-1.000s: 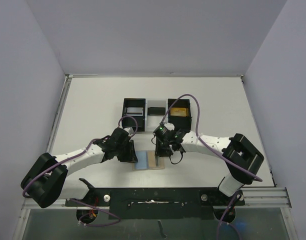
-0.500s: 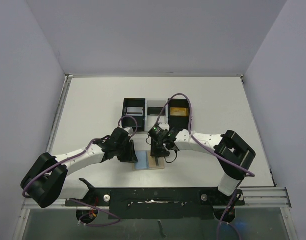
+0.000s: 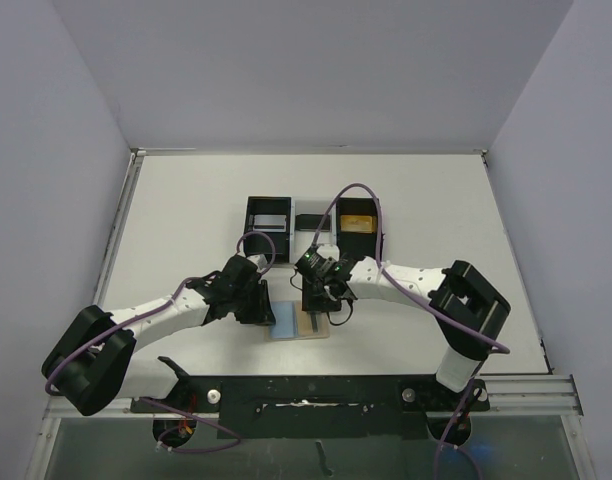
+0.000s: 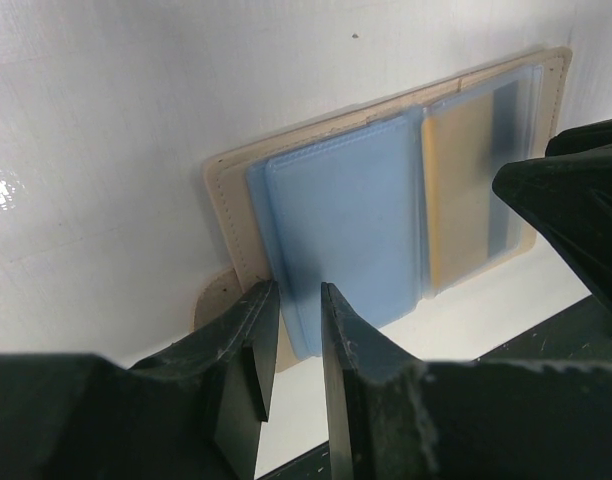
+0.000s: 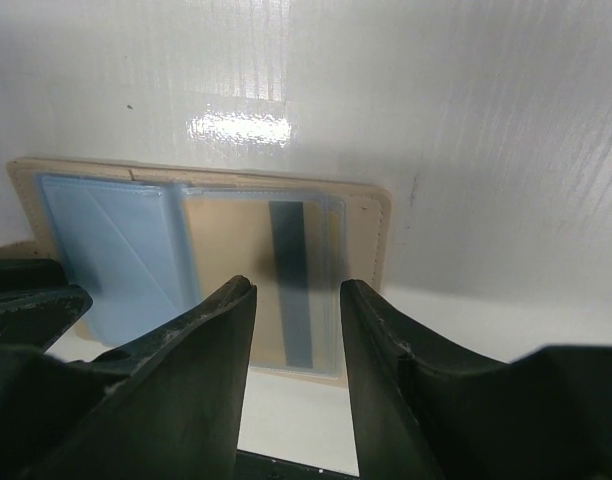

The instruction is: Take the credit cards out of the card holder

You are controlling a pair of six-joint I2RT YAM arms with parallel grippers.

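Observation:
The tan card holder (image 3: 317, 329) lies open and flat on the table near the front edge. Its left page holds a light blue credit card (image 4: 341, 230) and its right page a tan card with a dark stripe (image 5: 236, 270) under clear plastic. My left gripper (image 4: 296, 295) stands at the holder's near left corner, its jaws a narrow gap apart. The blue card's edge shows behind that gap, and nothing is pinched. My right gripper (image 5: 296, 290) is open over the far half of the right page (image 5: 371, 230), its fingers either side of the stripe.
A black-and-white three-compartment tray (image 3: 316, 215) sits behind the holder. Its left bin holds a pale card (image 3: 269, 222) and its right bin an orange one (image 3: 360, 222). Both arms crowd round the holder, and the right gripper's finger (image 4: 576, 210) shows in the left wrist view.
The right gripper has shifted a little left over the holder and its jaws have spread wider. The left arm has not moved.

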